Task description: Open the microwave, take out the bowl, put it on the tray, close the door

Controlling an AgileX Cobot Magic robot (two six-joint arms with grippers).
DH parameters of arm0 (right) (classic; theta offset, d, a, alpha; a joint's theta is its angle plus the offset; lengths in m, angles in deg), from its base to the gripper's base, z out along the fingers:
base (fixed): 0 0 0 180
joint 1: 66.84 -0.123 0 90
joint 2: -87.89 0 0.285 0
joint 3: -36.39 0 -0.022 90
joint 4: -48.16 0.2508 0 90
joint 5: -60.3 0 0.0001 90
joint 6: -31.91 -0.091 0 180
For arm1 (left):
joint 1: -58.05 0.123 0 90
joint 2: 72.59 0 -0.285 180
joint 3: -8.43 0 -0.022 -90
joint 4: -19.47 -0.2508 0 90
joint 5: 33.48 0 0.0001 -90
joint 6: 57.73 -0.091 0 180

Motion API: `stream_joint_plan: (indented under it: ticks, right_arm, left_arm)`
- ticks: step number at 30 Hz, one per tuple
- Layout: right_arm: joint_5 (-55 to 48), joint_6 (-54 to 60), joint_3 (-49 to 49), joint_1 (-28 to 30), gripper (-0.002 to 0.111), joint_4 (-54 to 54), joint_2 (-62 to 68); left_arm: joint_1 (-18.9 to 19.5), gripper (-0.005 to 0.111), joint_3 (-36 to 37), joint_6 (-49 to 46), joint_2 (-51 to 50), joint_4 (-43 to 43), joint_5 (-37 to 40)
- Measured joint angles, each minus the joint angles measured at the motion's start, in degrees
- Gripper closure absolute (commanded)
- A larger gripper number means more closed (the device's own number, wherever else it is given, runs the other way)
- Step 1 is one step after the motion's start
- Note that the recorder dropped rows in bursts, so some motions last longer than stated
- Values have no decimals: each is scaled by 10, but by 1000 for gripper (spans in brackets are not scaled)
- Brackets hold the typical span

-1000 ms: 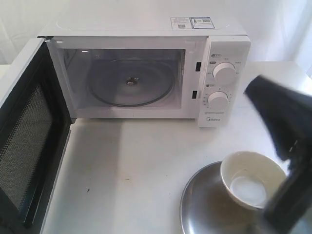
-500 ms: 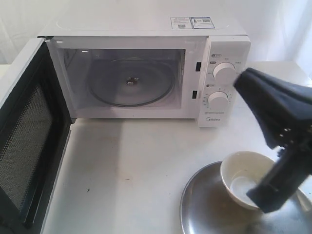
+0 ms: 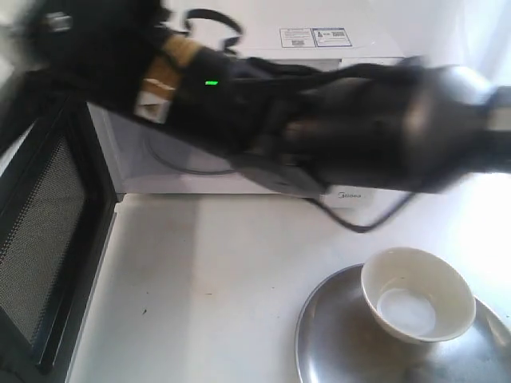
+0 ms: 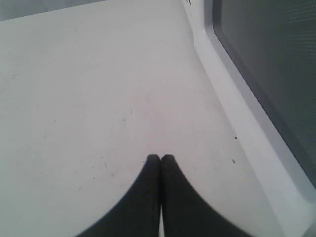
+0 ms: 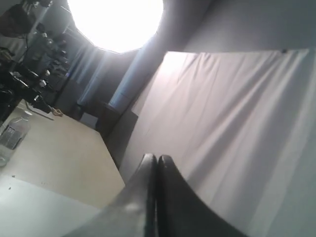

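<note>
Bowl (image 3: 415,294): seated on tray (image 3: 327,335), near right, let go. Left gripper (image 4: 160,157): pinched shut, empty, beside open door (image 3: 48,231). Right arm (image 3: 319,128): had swung from bowl across microwave (image 3: 359,44) toward door; right gripper (image 5: 157,157) clenched, empty. Remaining: closing.

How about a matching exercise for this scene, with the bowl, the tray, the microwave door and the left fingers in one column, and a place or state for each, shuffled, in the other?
Column one:
1. bowl
2. tray
3. door
4. left fingers

Column two:
a. swung wide open, dark perforated inner face showing
b. upright on the tray
c. pressed together, holding nothing
d. silver, lying flat under the bowl

Pairs: 1-b, 2-d, 3-a, 4-c
</note>
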Motion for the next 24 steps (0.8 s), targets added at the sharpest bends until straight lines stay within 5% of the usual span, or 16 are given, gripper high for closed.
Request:
stream_joint_plan:
  ticks: [11, 20, 24]
  right_arm:
    - [-269, 143, -394, -94, 108, 36, 259]
    - [-533, 450, -444, -94, 108, 39, 284]
    - [-616, 492, -444, -95, 108, -19, 261]
  left_arm:
    - [0, 107, 0, 0, 0, 0, 0]
    - [0, 107, 0, 0, 0, 0, 0]
    - [0, 107, 0, 0, 0, 0, 0]
